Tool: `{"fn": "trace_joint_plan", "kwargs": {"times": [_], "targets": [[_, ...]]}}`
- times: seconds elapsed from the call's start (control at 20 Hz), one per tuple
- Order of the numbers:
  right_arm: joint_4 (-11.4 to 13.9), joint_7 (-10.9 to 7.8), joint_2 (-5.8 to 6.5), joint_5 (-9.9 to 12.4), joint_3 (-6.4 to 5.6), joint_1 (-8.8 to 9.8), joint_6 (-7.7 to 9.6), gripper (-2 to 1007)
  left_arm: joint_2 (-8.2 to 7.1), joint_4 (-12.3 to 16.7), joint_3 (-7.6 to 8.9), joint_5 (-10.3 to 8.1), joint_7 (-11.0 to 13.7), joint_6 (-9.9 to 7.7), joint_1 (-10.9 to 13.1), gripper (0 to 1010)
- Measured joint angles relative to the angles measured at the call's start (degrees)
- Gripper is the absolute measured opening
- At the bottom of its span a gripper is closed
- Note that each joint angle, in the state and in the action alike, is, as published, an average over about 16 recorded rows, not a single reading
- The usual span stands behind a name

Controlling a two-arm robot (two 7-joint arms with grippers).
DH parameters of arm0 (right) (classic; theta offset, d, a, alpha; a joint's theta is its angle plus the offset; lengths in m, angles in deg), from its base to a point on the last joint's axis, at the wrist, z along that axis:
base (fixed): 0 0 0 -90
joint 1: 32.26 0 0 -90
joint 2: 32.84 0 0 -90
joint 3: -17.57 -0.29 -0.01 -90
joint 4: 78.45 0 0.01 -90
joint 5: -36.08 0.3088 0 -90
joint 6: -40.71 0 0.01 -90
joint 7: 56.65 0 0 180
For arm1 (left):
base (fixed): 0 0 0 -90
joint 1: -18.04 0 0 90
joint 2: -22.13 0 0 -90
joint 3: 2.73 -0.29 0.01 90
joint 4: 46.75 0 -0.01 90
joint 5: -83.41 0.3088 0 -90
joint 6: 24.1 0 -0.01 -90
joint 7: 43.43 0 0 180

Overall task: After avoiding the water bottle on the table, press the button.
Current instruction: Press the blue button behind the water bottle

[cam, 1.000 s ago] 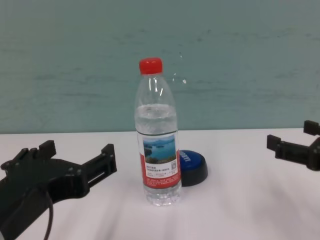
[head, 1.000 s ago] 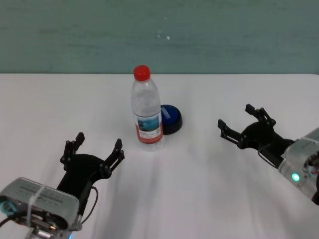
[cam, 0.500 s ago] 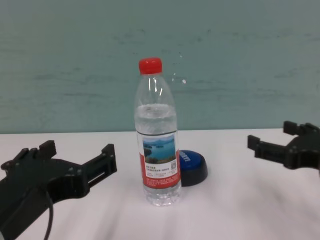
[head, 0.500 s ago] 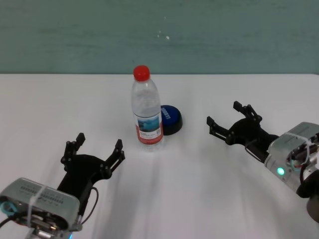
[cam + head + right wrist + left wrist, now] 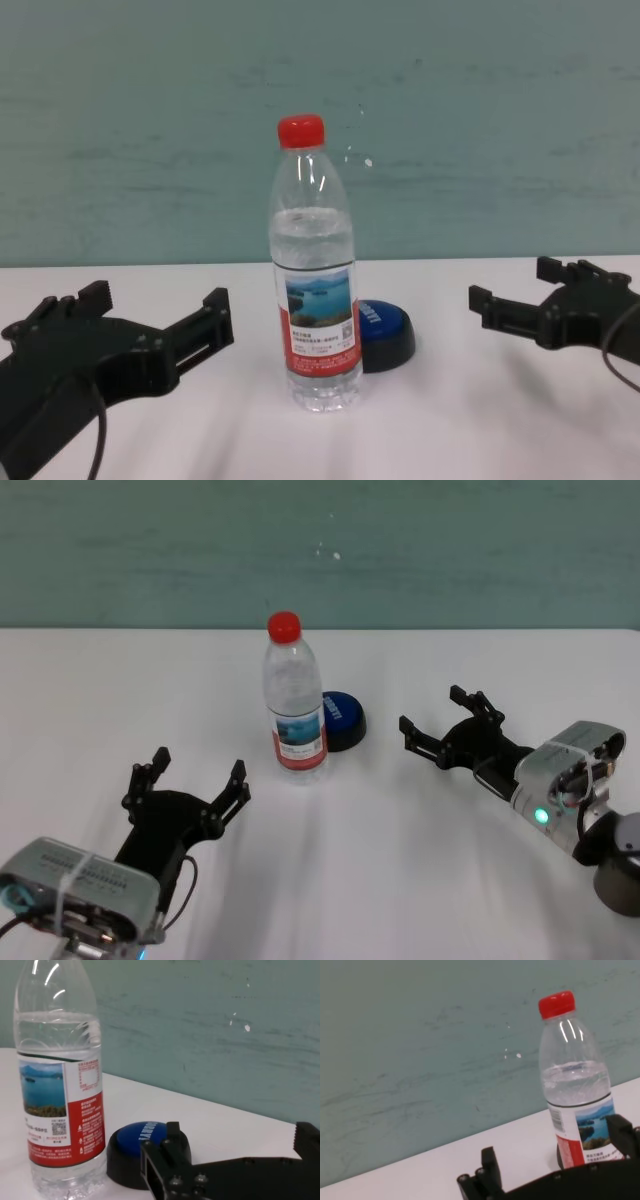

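watching from the head view: right end effector (image 5: 440, 725) open, just right of the button (image 5: 341, 718), which sits touching behind-right of the water bottle (image 5: 294, 700) mid table (image 5: 480, 660). risk: overshooting left clips the bottle and tips it. left end effector (image 5: 190, 788) open, parked near me.
chest view: one bottle, one button (image 5: 382, 333), two end effectors.
right wrist view: button (image 5: 136, 1152) partly hidden by the open fingers, bottle (image 5: 61, 1080) touching it, tight margin.
left wrist view: just the bottle (image 5: 575, 1082).

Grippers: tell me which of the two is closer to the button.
The right gripper, open, on the button's open side. The left gripper, also open, sits nearer the robot, with the water bottle in between.
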State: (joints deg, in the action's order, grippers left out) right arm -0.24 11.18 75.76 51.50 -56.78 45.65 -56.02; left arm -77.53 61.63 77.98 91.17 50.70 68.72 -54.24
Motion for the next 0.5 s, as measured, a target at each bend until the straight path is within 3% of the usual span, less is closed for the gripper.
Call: {"fn": "trace_joint_plan", "kwargs": {"times": [0.5], "targets": [[-3.86, -0.42, -0.97, -0.69, 0.73, -2.73, -0.94, 1004, 0.00, 0.00, 0.00, 0.00, 0.00, 0.00, 0.00, 1000]]}}
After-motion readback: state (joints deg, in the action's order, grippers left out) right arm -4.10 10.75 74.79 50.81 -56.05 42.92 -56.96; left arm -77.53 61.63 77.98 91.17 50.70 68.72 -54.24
